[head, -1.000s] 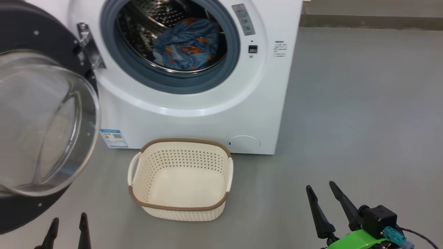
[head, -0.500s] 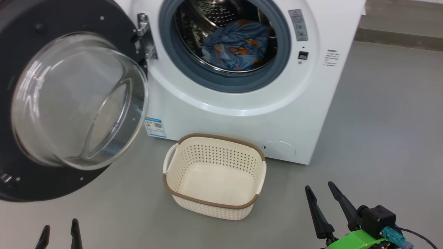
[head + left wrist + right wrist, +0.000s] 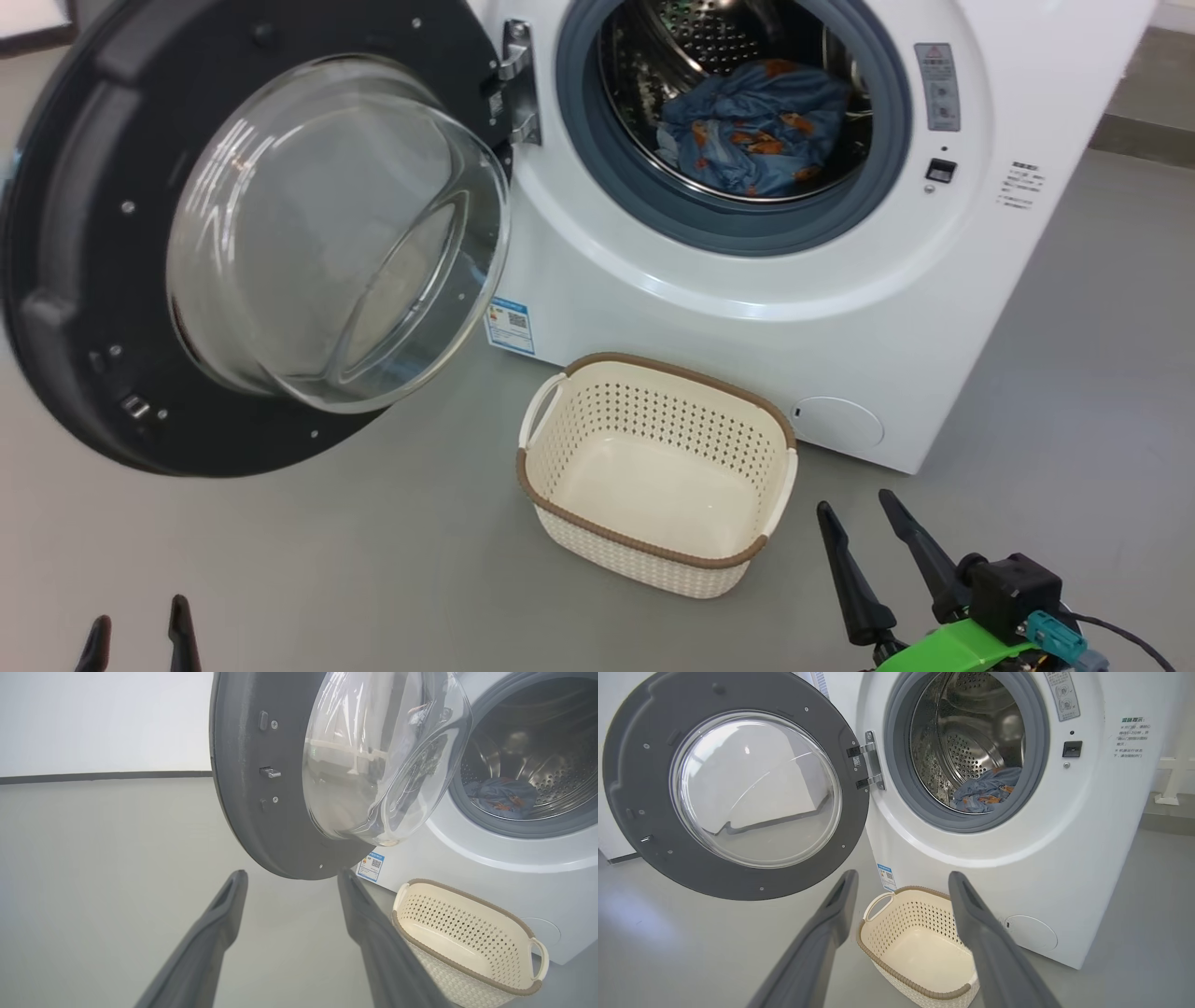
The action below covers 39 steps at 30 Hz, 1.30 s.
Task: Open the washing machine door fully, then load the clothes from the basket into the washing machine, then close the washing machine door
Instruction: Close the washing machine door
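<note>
- Left hand [image 3: 138, 616]: fingers apart, holding nothing, in front of the open door [image 3: 84, 243].
- Right hand [image 3: 853, 504]: fingers apart, holding nothing, near the basket [image 3: 653, 420].
- Basket: upright on the floor [image 3: 327, 560], before the washing machine [image 3: 747, 327].
- Clothes [image 3: 756, 131]: inside the drum [image 3: 691, 47].

— What's down on the floor [image 3: 280, 560] over there?
— It's smooth and grey, and two things stand on it: a big white washing machine [image 3: 709, 327] and a cream basket [image 3: 644, 567] with a brown rim.
— Do they touch?
— Can't tell from here. The basket sits upright just in front of the machine's lower front, with grey floor spreading out to either side
</note>
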{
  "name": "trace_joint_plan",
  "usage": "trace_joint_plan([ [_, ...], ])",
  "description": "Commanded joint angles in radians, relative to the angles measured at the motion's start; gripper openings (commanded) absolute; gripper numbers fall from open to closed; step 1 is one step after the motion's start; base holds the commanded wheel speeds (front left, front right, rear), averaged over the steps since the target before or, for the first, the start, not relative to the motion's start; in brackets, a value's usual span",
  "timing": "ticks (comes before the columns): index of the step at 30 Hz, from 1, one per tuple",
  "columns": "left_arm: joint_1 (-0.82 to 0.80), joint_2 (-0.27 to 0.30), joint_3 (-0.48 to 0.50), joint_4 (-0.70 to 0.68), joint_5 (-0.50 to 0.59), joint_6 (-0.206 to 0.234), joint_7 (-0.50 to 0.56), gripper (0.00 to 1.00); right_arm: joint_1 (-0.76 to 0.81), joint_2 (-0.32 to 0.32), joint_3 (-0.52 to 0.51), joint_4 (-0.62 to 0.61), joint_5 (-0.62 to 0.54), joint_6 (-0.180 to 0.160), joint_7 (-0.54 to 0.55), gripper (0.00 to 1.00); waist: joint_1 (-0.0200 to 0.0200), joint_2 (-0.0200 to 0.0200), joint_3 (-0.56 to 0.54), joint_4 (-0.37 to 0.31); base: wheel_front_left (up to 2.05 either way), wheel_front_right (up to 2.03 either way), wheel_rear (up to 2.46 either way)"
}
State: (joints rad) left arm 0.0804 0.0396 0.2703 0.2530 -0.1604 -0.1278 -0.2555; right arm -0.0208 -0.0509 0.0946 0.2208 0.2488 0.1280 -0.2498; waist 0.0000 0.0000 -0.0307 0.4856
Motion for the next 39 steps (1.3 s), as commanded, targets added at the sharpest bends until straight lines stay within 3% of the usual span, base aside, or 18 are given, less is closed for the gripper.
trace_joint_plan([
  [1, -0.023, 0.011, 0.037, -0.023, -0.003, 0.005, -0.006, 1.00, -0.035, 0.001, 0.036, -0.021, -0.008, 0.003, -0.012, 1.00, 0.0000, 0.0000, 0.010, 0.020, 0.00, 0.00, 0.00],
  [13, -0.012, 0.011, 0.055, -0.036, -0.031, 0.026, -0.006, 1.00, -0.084, 0.001, 0.065, 0.007, -0.013, 0.003, -0.012, 1.00, 0.0000, 0.0000, 0.034, 0.035, 0.00, 0.00, 0.00],
  [33, -0.002, 0.011, 0.036, -0.038, -0.032, 0.024, -0.006, 1.00, -0.067, 0.001, 0.056, 0.009, -0.017, 0.003, -0.012, 1.00, 0.0000, 0.0000, 0.026, 0.027, 0.00, 0.00, 0.00],
  [34, -0.003, 0.011, 0.035, -0.034, -0.033, 0.023, -0.006, 0.49, -0.066, 0.001, 0.055, 0.008, -0.017, 0.003, -0.012, 1.00, 0.0000, 0.0000, 0.027, 0.027, 0.00, 0.00, 0.00],
  [35, -0.003, 0.011, 0.035, -0.033, -0.034, 0.023, -0.006, 0.17, -0.065, 0.001, 0.054, 0.008, -0.017, 0.003, -0.012, 1.00, 0.0000, 0.0000, 0.027, 0.027, 0.00, 0.00, 0.00],
  [36, -0.003, 0.011, 0.035, -0.031, -0.038, 0.022, -0.006, 0.00, -0.064, 0.001, 0.053, 0.007, -0.017, 0.003, -0.012, 1.00, 0.0000, 0.0000, 0.027, 0.027, 0.00, 0.00, 0.00],
  [39, -0.006, 0.011, 0.038, -0.028, -0.045, 0.020, -0.006, 0.00, -0.062, 0.001, 0.050, 0.005, -0.017, 0.003, -0.012, 1.00, 0.0000, 0.0000, 0.028, 0.027, 0.00, 0.00, 0.00],
])
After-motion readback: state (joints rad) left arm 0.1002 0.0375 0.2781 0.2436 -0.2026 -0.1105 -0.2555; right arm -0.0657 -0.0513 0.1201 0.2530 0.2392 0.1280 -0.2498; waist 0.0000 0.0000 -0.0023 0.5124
